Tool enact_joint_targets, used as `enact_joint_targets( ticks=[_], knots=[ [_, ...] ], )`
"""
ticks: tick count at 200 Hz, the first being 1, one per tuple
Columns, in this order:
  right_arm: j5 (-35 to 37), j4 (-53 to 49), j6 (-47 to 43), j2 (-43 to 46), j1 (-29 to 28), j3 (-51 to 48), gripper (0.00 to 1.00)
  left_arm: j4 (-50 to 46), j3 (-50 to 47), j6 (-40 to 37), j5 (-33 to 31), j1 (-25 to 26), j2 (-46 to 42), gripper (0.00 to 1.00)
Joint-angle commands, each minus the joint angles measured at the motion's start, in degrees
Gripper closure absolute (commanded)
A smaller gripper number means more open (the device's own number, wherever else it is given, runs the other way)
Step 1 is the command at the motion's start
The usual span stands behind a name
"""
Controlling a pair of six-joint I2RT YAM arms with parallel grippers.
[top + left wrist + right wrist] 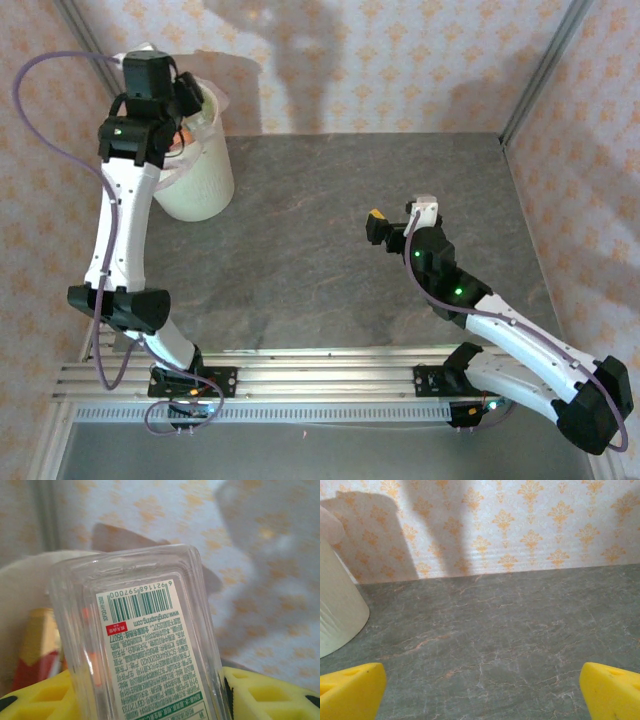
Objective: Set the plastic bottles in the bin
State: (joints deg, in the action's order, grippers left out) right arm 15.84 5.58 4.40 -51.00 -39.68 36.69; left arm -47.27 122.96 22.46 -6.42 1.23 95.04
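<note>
The left gripper [150,700] grips a clear bottle [140,630] with a white and green label, above the open top of the cream bin [200,185]. The right gripper [482,692] holds nothing, its fingers spread wide over the grey table [495,625].

The table [330,290] is a dark grey slab with a stone-like finish, crossed by thin pale and rust-coloured veins. The bin [200,185], a round cream-white bucket, stands upright on it in the far left corner, near the patterned back wall [380,60]. Along the near edge runs a ribbed aluminium rail [320,385], with the left arm base [192,382] and right arm base [455,385] bolted onto it.
</note>
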Motion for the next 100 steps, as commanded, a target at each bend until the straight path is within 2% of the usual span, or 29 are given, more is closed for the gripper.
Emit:
enact_joint_targets(
  ticks=[1, 28, 61, 82, 100],
  knots=[
    [0.4, -0.6, 1.9, 1.0, 0.2, 0.9, 0.01, 0.1, -0.1, 3.1, -0.3, -4.4, 1.6, 0.5],
    [1.6, 0.1, 4.2, 2.3, 0.2, -1.4, 0.01, 0.9, 0.6, 4.5, 0.5, -7.9, 4.2, 0.49],
    [2.6, 0.7, 5.1, 4.0, 0.2, -4.2, 0.01, 0.5, 1.1, 6.6, 4.7, -13.4, 6.8, 0.49],
    [2.9, 0.8, 5.1, 4.2, 0.2, -5.2, 0.01, 1.4, 3.4, -0.2, 6.4, -14.1, 9.1, 0.46],
    [2.5, 0.9, 5.9, 4.2, 0.2, -5.7, 0.01, -3.3, 9.3, -5.5, 7.1, -15.0, 12.9, 0.46]
  ],
)
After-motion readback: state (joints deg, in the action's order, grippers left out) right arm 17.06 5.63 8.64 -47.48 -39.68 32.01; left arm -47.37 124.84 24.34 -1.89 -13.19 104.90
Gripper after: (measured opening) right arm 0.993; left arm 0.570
